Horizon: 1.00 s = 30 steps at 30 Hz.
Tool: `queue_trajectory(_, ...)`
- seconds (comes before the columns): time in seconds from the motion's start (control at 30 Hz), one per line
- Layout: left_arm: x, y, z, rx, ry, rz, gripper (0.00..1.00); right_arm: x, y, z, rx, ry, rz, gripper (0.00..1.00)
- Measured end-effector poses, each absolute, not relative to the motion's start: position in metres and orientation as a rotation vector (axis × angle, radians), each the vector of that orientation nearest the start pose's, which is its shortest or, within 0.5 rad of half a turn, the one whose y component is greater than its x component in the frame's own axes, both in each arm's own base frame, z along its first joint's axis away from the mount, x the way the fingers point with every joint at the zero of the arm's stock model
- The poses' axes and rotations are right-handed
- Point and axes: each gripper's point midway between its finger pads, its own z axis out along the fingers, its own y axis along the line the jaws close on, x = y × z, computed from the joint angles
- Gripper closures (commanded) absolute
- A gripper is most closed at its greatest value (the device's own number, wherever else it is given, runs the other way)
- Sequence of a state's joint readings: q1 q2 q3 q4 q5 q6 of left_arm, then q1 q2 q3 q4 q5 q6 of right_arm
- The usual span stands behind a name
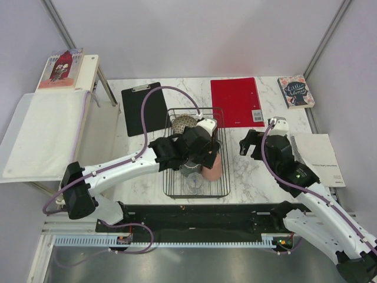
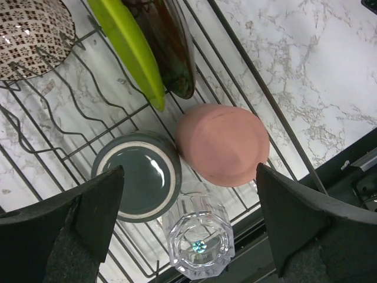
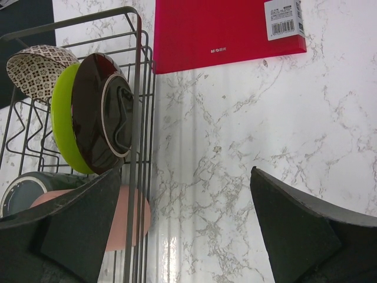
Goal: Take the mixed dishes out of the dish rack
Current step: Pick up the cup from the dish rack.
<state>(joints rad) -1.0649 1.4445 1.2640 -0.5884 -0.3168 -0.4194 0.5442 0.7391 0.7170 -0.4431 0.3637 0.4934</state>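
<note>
Dish rack [image 1: 168, 187] holds six: one bowl [image 2: 29, 35] at 12 o'clock, lime plate [image 2: 129, 53], dark red plate [image 2: 177, 53], one grey mug [image 2: 138, 177], one pink cup [image 2: 221, 144], one glass [image 2: 200, 244] at 6. Left gripper [image 2: 189, 171] spread above them; right gripper [image 3: 185, 177] spread at rack's 3 o'clock.

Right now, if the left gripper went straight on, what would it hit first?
Likely the upturned pink cup, or the grey mug beside it: their meeting edge lies midway between the left gripper's open fingers. Depth unclear.
</note>
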Motion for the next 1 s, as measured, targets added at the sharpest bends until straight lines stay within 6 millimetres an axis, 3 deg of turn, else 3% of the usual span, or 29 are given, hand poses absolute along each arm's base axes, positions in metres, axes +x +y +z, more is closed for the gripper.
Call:
queue_trajectory(0.47, 0.203, -0.35, 0.203, 0.674, 2.175, -0.401, 0.01, 0.256, 0.104, 0.2, 0.179, 2.013, 0.293, 0.02)
queue_trajectory(0.87, 0.205, -0.361, 0.163, 0.728, 2.237, -0.308, 0.01, 0.253, 0.102, 0.198, 0.183, 2.011, 0.297, 0.02)
queue_trajectory(1.0, 0.206, -0.363, 0.146, 0.748, 2.264, -0.272, 0.21, 0.253, 0.102, 0.197, 0.183, 2.011, 0.297, 0.02)
